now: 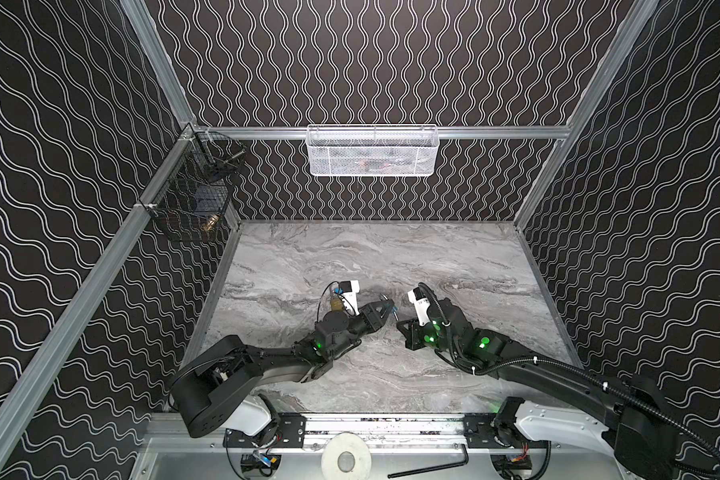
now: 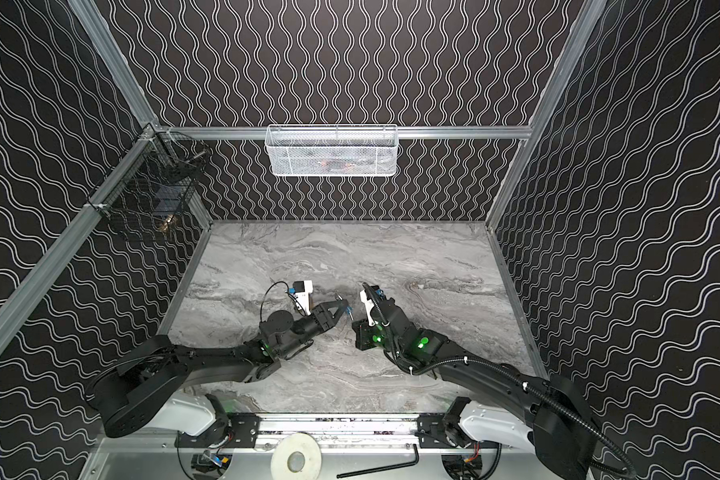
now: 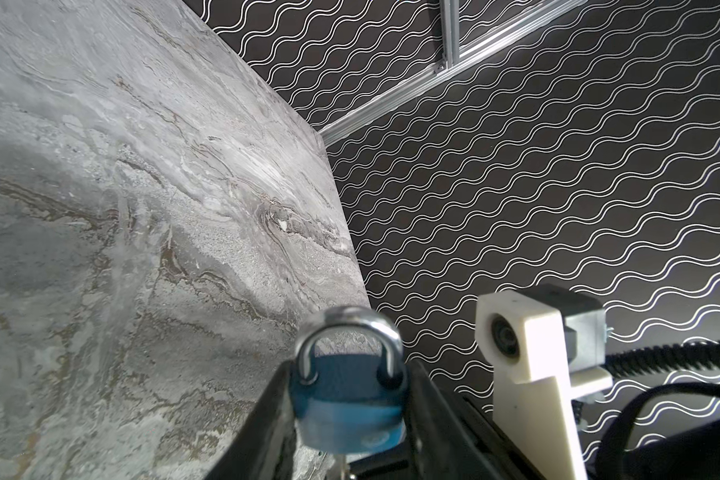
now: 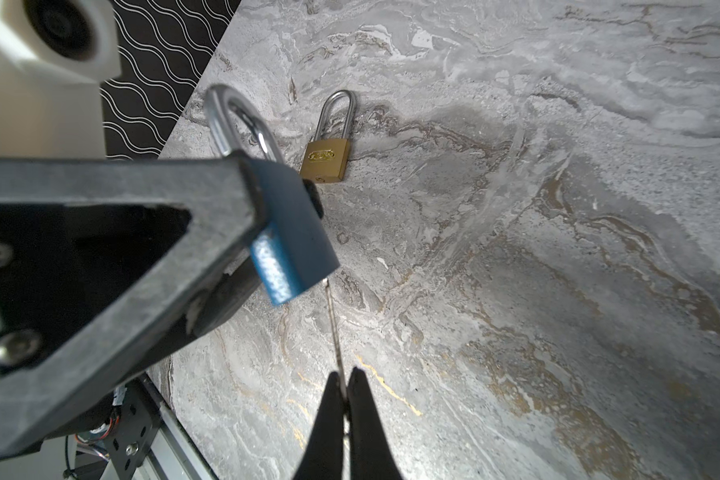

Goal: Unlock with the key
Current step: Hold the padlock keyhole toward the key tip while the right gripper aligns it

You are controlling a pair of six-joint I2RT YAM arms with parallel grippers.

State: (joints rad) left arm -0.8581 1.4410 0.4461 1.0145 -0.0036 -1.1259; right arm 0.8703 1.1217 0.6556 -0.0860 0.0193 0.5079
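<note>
Right gripper [image 4: 342,379] pinches one thin silver key [image 4: 334,324]; left gripper [image 3: 350,386] clamps the blue padlock [image 4: 296,232]. Second of two, a brass padlock [image 1: 336,306] lies at its nine o'clock.

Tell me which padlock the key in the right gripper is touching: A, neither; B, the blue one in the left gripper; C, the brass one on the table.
B: the key runs from the right gripper up to the underside of the blue padlock clamped in the left gripper; the brass padlock lies apart on the table.
</note>
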